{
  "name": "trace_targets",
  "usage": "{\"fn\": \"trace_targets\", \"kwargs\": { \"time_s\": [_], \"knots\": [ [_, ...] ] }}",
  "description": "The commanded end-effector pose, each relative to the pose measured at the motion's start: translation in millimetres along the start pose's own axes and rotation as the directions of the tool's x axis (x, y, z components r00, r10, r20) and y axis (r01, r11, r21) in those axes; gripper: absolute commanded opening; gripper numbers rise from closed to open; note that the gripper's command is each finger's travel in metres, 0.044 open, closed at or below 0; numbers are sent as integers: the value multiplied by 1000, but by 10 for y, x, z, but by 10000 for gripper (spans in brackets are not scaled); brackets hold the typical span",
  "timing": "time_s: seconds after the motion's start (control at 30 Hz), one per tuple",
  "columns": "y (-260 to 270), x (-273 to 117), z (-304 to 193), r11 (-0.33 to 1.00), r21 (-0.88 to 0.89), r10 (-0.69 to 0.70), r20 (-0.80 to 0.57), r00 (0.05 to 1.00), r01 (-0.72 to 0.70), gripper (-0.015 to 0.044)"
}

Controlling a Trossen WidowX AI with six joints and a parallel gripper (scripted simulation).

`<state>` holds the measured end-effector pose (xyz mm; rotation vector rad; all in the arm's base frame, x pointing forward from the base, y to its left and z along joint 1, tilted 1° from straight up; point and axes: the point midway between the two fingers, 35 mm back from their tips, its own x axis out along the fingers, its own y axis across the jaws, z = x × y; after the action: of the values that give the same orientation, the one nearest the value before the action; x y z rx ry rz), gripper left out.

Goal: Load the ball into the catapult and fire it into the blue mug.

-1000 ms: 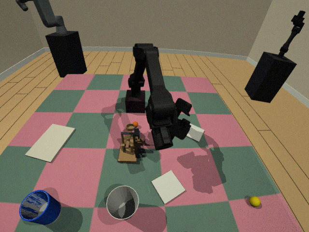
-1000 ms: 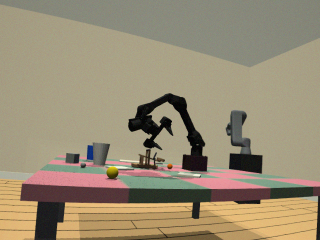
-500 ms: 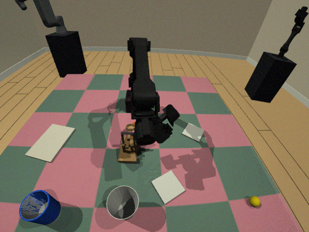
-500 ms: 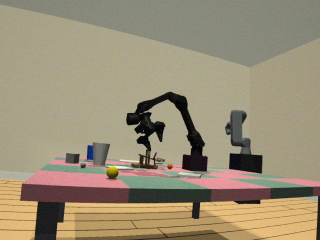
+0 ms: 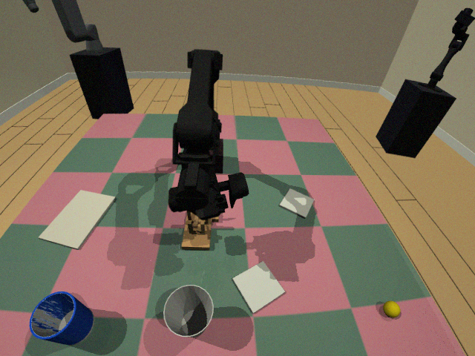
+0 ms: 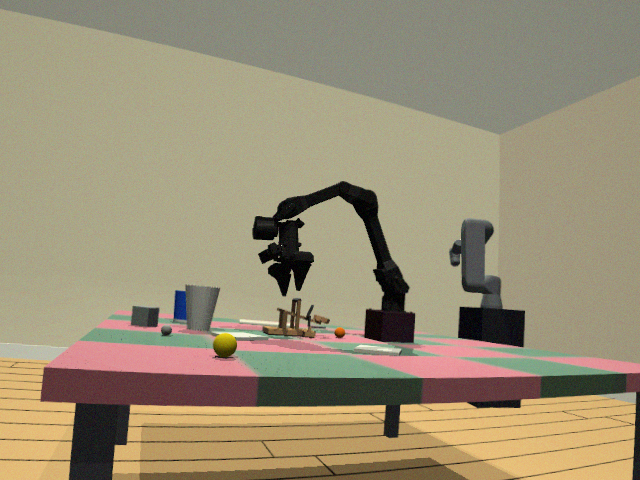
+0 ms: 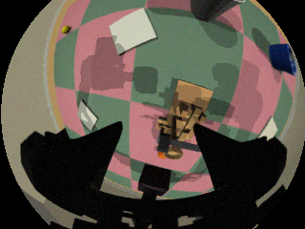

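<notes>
The wooden catapult (image 5: 196, 242) (image 6: 273, 330) (image 7: 194, 92) stands mid-table. Its round cup (image 7: 174, 153) (image 6: 322, 319) shows no ball in it. A small orange ball (image 6: 339, 332) (image 7: 161, 155) lies on the table near the cup end; the arm hides it in the top view. My gripper (image 6: 291, 292) (image 7: 159, 126) is open and empty, pointing down above the catapult. The blue mug (image 5: 80, 322) (image 6: 179, 305) (image 7: 282, 58) stands at the front left in the top view.
A grey cup (image 5: 188, 310) (image 6: 201, 308) stands beside the mug. A yellow ball (image 5: 391, 308) (image 6: 224, 345) (image 7: 66, 30), a small grey ball (image 6: 165, 330) and a grey block (image 6: 144, 316) lie farther off. Flat white plates (image 5: 78, 218) (image 5: 258, 287) (image 5: 291, 208) lie around the catapult.
</notes>
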<state>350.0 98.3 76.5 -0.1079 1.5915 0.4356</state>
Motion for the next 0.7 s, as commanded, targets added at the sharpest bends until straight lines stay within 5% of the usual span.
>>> {"fn": "trace_targets", "kwargs": {
  "time_s": [0.0,0.3,0.47,0.67],
  "knots": [
    [-256,-109,-21,990,93,-108,33,994,104,440],
    [-459,-195,-16,967,174,-196,51,979,184,440],
    [-534,244,2,967,174,-195,51,979,184,440],
    [-538,272,1,967,174,-195,51,979,184,440]
  ]
}}
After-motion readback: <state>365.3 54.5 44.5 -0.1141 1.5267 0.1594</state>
